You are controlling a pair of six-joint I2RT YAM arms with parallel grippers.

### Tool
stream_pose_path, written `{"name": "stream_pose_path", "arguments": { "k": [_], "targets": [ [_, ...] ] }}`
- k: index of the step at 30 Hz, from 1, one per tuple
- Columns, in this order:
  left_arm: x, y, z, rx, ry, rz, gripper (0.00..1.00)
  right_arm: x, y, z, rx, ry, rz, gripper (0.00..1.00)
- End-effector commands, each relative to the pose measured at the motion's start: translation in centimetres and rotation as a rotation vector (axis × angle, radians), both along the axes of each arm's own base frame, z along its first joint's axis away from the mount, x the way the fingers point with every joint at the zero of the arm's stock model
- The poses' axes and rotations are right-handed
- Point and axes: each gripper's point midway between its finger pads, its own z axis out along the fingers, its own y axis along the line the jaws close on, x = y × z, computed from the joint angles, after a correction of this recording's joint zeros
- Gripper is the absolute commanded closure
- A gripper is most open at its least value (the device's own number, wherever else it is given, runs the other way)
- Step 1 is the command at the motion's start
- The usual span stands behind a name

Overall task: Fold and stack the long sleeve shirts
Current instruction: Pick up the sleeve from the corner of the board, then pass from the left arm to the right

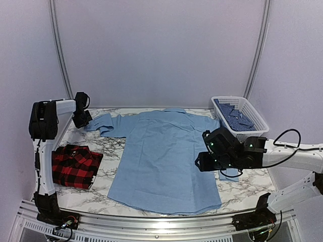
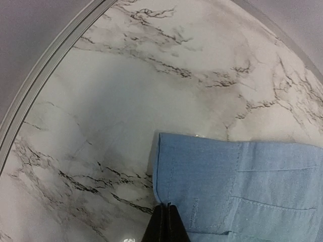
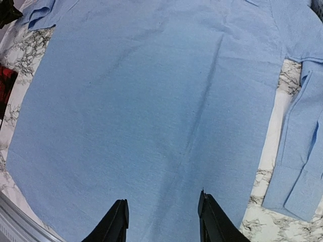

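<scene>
The light blue shirt [image 1: 161, 156] lies spread flat in the middle of the marble table, collar at the far side. Its left sleeve reaches out to the far left, where my left gripper [image 1: 85, 120] is shut on the cuff edge; the left wrist view shows the closed gripper [image 2: 168, 207] pinching the cuff [image 2: 207, 176]. My right gripper [image 1: 203, 161] hovers open over the shirt's right side, jaws partly apart [image 3: 162, 204] above the cloth [image 3: 151, 101], holding nothing. The right sleeve [image 3: 303, 151] lies folded down beside the body. The red-and-black plaid shirt [image 1: 74, 165] lies folded at the near left.
A white basket [image 1: 255, 117] holding a blue patterned garment stands at the back right. A straight metal rail [image 2: 45, 65] borders the table at the far left. The table's front edge runs just below the shirt hem [image 1: 166, 209].
</scene>
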Motion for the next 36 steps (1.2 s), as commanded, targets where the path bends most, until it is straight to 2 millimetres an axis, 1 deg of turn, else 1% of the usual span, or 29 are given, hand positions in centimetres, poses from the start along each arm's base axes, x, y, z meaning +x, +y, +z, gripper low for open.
{"name": "stream_pose_path", "arguments": {
  "k": [1, 3, 5, 8, 11, 12, 15, 18, 20, 22, 23, 26, 28, 30, 31, 34, 36],
  "targets": [
    [0.8, -2.0, 6.9, -0.018, -0.115, -0.093, 1.00, 2.4, 2.0, 3.1, 0.080, -0.088, 0.008, 0.57],
    [0.8, -3.0, 9.2, -0.030, -0.163, -0.126, 1.00, 3.0, 2.6, 3.7, 0.105, -0.105, 0.010, 0.57],
    [0.3, -4.1, 11.3, -0.039, -0.204, -0.156, 1.00, 3.6, 3.1, 4.3, 0.132, -0.125, 0.010, 0.58],
    [-0.5, -6.8, 14.7, -0.057, -0.277, -0.240, 1.00, 4.5, 3.9, 5.3, 0.165, -0.170, 0.015, 0.60],
    [-1.7, -10.9, 17.8, -0.078, -0.348, -0.378, 1.00, 5.5, 4.1, 5.8, 0.181, -0.202, 0.007, 0.60],
    [-2.4, -12.3, 19.2, -0.085, -0.377, -0.422, 1.00, 5.8, 4.0, 5.8, 0.189, -0.208, 0.002, 0.60],
    [-4.7, -17.7, 20.9, -0.145, -0.412, -0.574, 1.00, 6.7, 3.9, 6.1, 0.246, -0.220, -0.004, 0.59],
    [-7.7, -22.6, 21.5, -0.194, -0.423, -0.700, 1.00, 7.5, 3.9, 6.4, 0.310, -0.238, -0.011, 0.55],
    [-9.6, -25.8, 21.7, -0.232, -0.425, -0.780, 1.00, 7.9, 4.0, 6.4, 0.339, -0.247, -0.015, 0.49],
    [-11.7, -28.9, 21.7, -0.265, -0.425, -0.855, 1.00, 8.4, 3.9, 6.2, 0.359, -0.249, -0.024, 0.48],
    [-12.8, -30.5, 21.6, -0.287, -0.428, -0.895, 1.00, 8.8, 4.2, 6.7, 0.394, -0.265, -0.022, 0.48],
    [-16.0, -34.7, 21.3, -0.333, -0.430, -0.996, 1.00, 9.8, 5.2, 7.1, 0.480, -0.259, 0.006, 0.46],
    [-17.6, -36.5, 20.7, -0.375, -0.426, -1.028, 1.00, 10.3, 6.5, 7.6, 0.538, -0.247, 0.050, 0.45],
    [-18.8, -38.1, 19.9, -0.452, -0.412, -1.046, 1.00, 10.5, 8.0, 7.8, 0.569, -0.244, 0.103, 0.42],
    [-19.2, -38.8, 19.4, -0.476, -0.398, -1.053, 1.00, 10.6, 8.6, 7.6, 0.572, -0.238, 0.124, 0.41],
    [-20.8, -40.9, 18.8, -0.513, -0.383, -1.096, 1.00, 11.3, 9.8, 6.7, 0.582, -0.222, 0.145, 0.34],
    [-21.7, -41.7, 18.3, -0.510, -0.377, -1.120, 1.00, 11.5, 10.7, 6.8, 0.614, -0.211, 0.157, 0.31]
  ]
}}
